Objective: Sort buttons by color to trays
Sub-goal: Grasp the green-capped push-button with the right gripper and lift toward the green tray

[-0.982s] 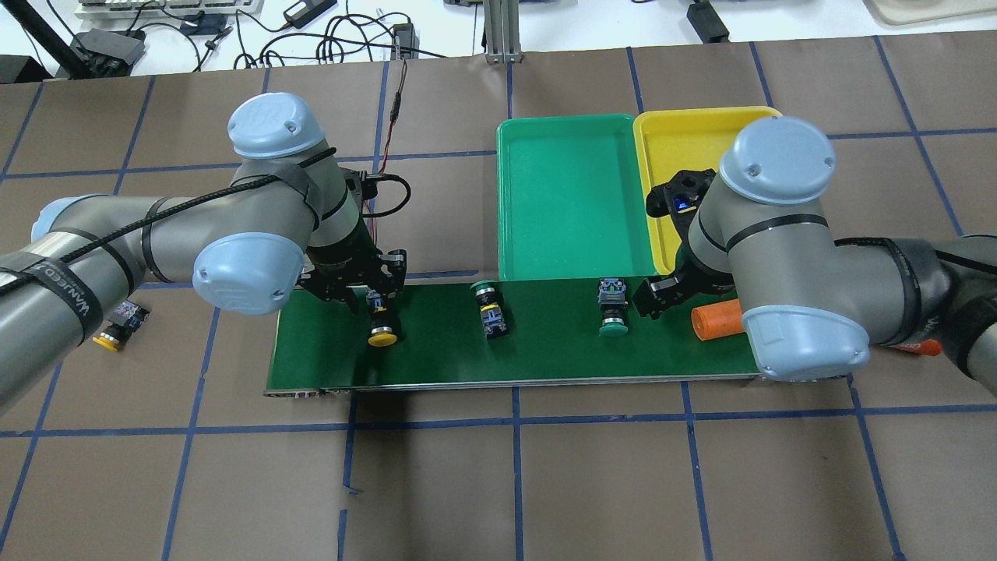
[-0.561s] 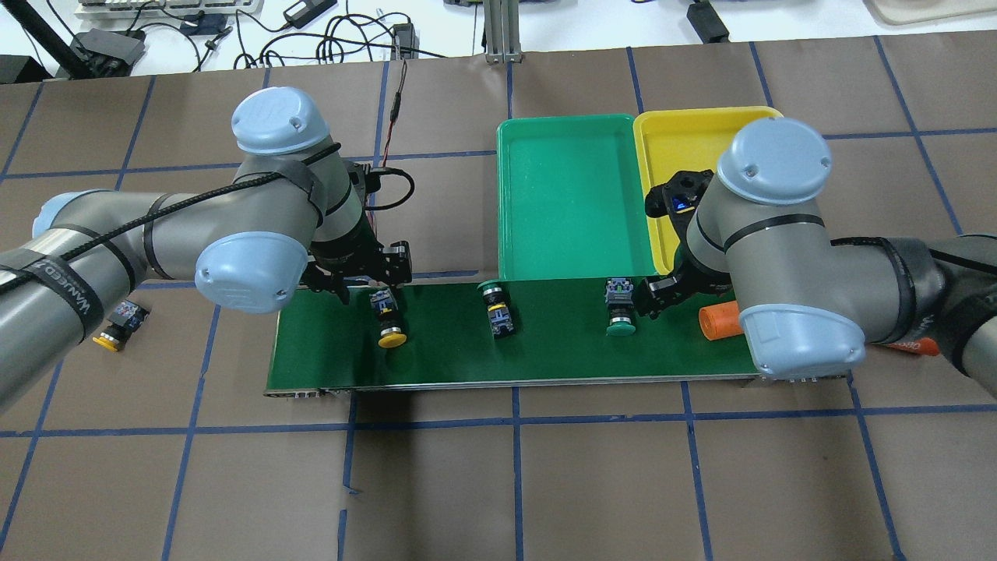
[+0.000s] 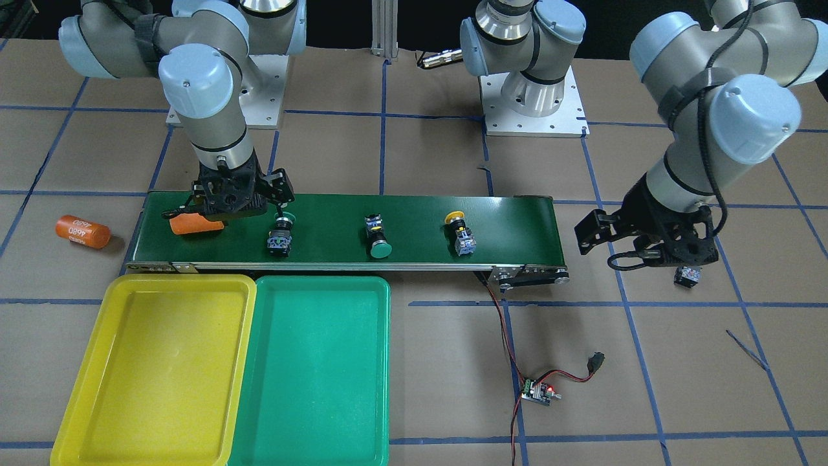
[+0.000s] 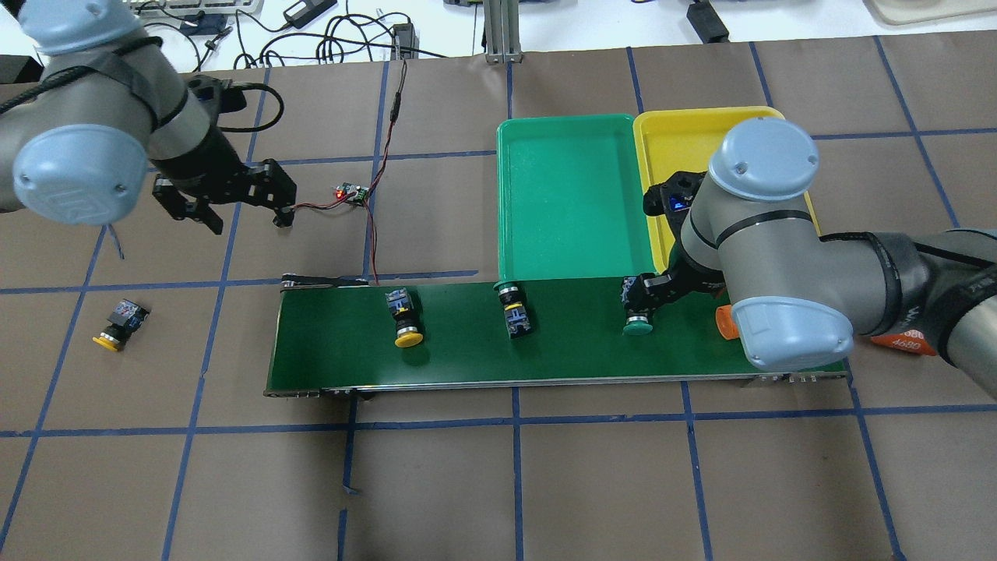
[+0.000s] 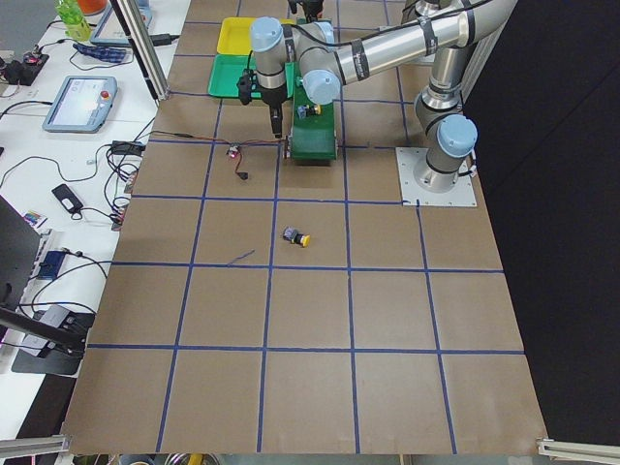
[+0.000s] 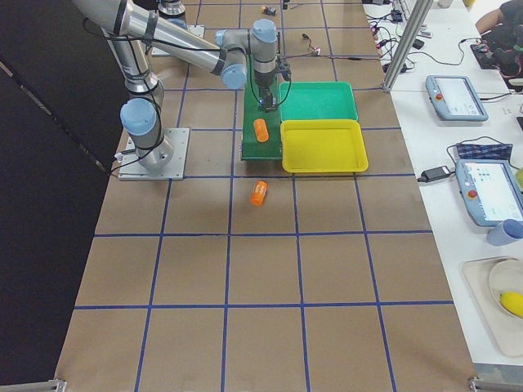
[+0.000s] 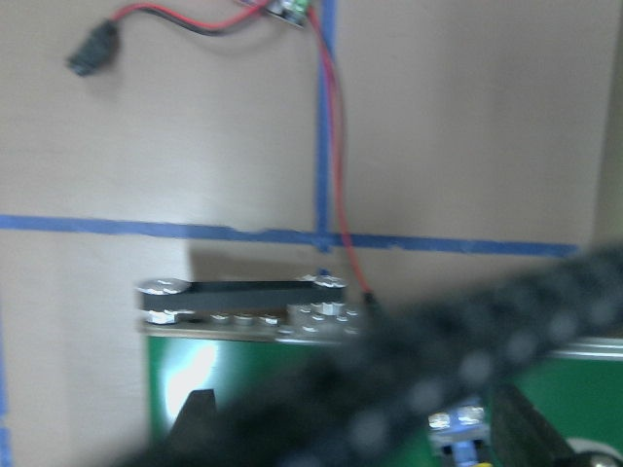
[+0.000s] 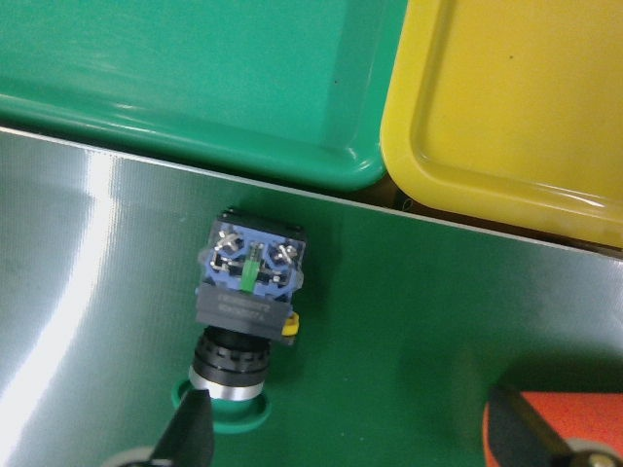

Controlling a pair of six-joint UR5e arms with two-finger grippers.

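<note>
Right gripper (image 8: 355,436) is found lowered over the right end of the belt (image 4: 459,351), jaws spread wide and nothing held. One finger (image 8: 191,432) stands just beside the cap of a green button (image 8: 248,292). The other stands over an orange cylinder (image 8: 565,428) lying on the belt. That button lies on its side, cap toward the robot and body toward the belt's far edge, close to where the green tray (image 4: 572,195) and yellow tray (image 4: 685,136) meet. No button is seen in either tray.

Two more buttons lie on the belt: a second green one (image 4: 514,310) at mid-length with its cap at the far edge, and a yellow one (image 4: 405,315) nearer the left end. A fourth, yellow (image 4: 118,323), lies on the table well beyond the belt's left end. Left gripper (image 4: 246,224) is held above the table past the belt's far left corner, wide open and empty.

Risks noted:
- **Off-centre jaws:** The jaws are not centred on the green button. If closed as placed, the cap may be pushed aside rather than clamped, and the cylinder may be caught or rolled instead.
- **Slipping hold:** Only the rounded cap lies near the finger, so a slipping hold is judged likely unless the squarer body is taken.
- **Belt motion:** Should the belt be running, the offset would grow.
- **Touching trays:** A release near their shared rim could drop the button into the wrong colour.
</note>
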